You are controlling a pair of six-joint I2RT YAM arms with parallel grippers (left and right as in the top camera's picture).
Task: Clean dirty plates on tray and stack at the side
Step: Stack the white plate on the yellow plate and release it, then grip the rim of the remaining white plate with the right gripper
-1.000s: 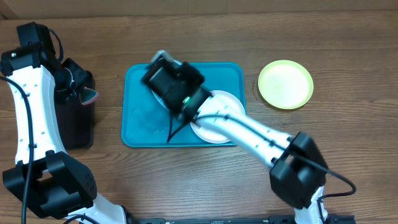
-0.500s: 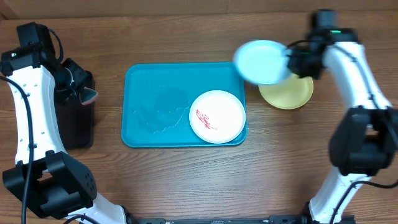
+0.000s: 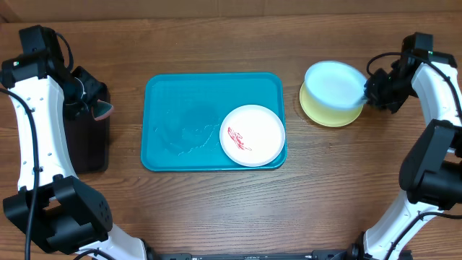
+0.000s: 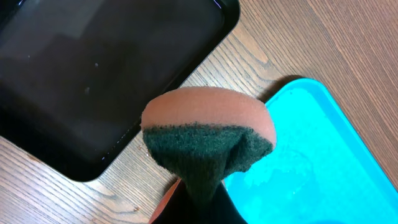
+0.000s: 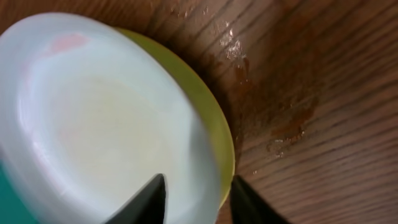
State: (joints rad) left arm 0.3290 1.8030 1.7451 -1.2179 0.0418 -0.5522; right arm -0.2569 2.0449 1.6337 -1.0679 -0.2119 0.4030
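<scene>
My right gripper (image 3: 369,90) is opening at the rim of the light blue plate (image 3: 333,83) and is letting it go just over the yellow-green plate (image 3: 328,118) on the table right of the tray. In the right wrist view my fingers (image 5: 199,199) straddle the light blue plate's (image 5: 93,112) rim above the yellow-green plate (image 5: 214,124). The white plate (image 3: 253,135), with a red smear, lies at the turquoise tray's (image 3: 180,94) right front. My left gripper (image 3: 92,107) is shut on a sponge (image 4: 208,134), orange with a green scrub face, beside the tray's left edge (image 4: 323,155).
A narrow black tray (image 3: 83,144) lies on the table left of the turquoise tray; it also shows in the left wrist view (image 4: 81,74). A wet patch marks the turquoise tray's left half. A dark wet stain (image 5: 286,118) marks the wood beside the yellow-green plate.
My right gripper carried the light blue plate off the tray to the right and brought it down over the yellow-green plate. The left arm has not moved.
</scene>
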